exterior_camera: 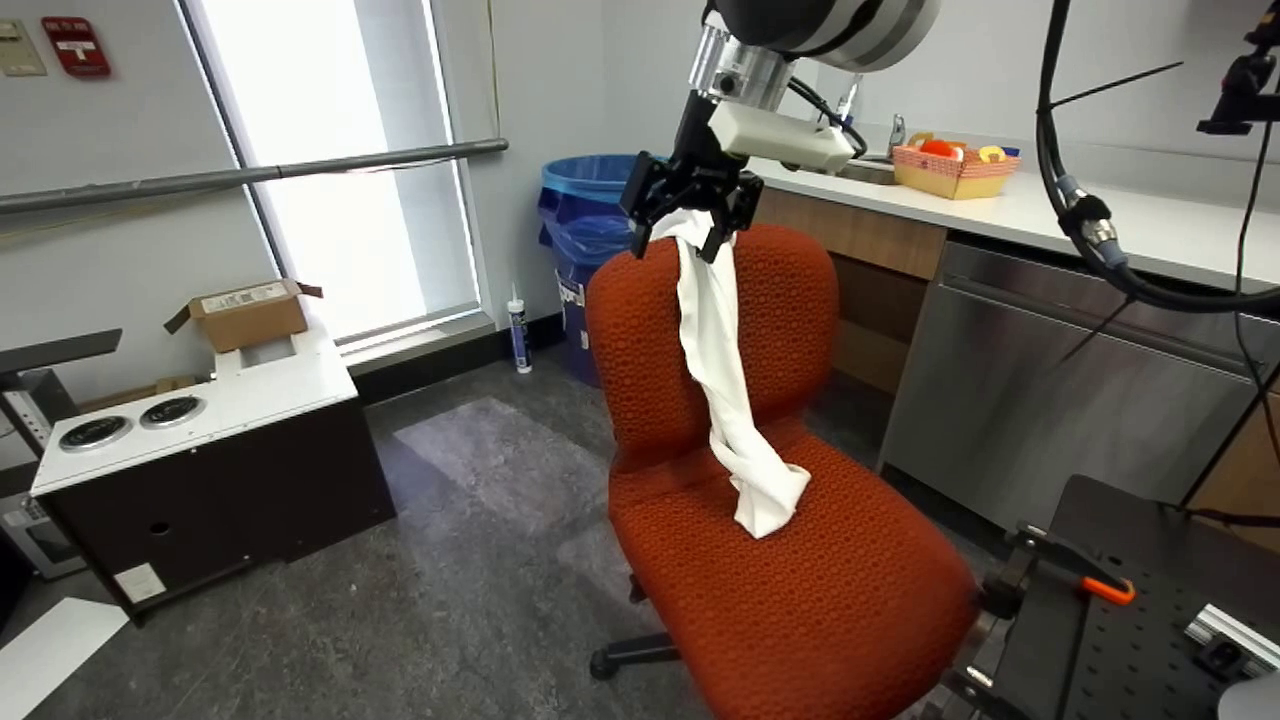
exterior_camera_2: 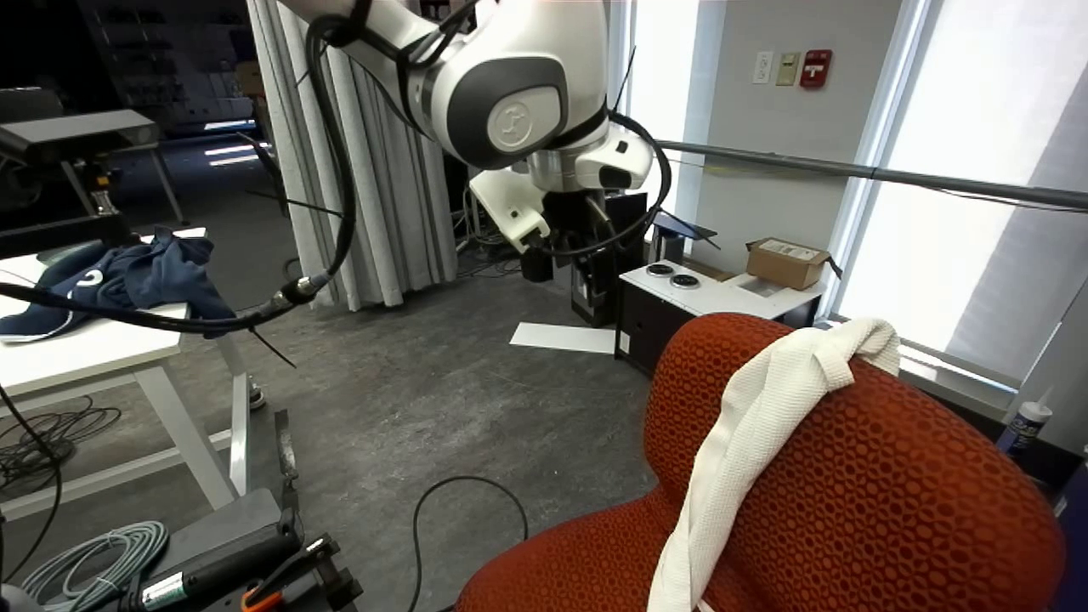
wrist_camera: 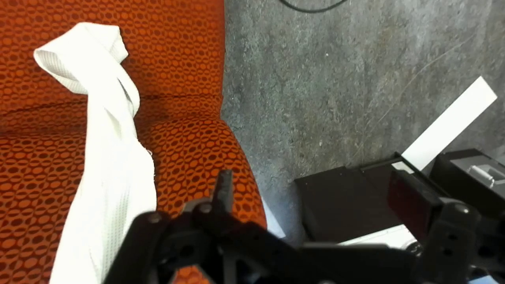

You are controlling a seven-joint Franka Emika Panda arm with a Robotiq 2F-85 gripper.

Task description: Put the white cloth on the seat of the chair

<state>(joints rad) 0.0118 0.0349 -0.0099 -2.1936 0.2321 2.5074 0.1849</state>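
spread jaws hang clear of white cloth [exterior_camera: 720, 375] draped from backrest [exterior_camera: 650, 350] to seat [exterior_camera: 800, 600], carton label [exterior_camera: 243, 297] illegible.

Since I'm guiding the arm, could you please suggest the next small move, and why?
Probably shift the open hand toward the cloth draped over the chair back: the hand hovers apart, and only the cloth's lower end rests on the seat.

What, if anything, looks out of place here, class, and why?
The white cloth is twisted and draped over the backrest, with only its front end on the seat, though the task wants it there. A white panel also lies on the floor, seemingly out of place.
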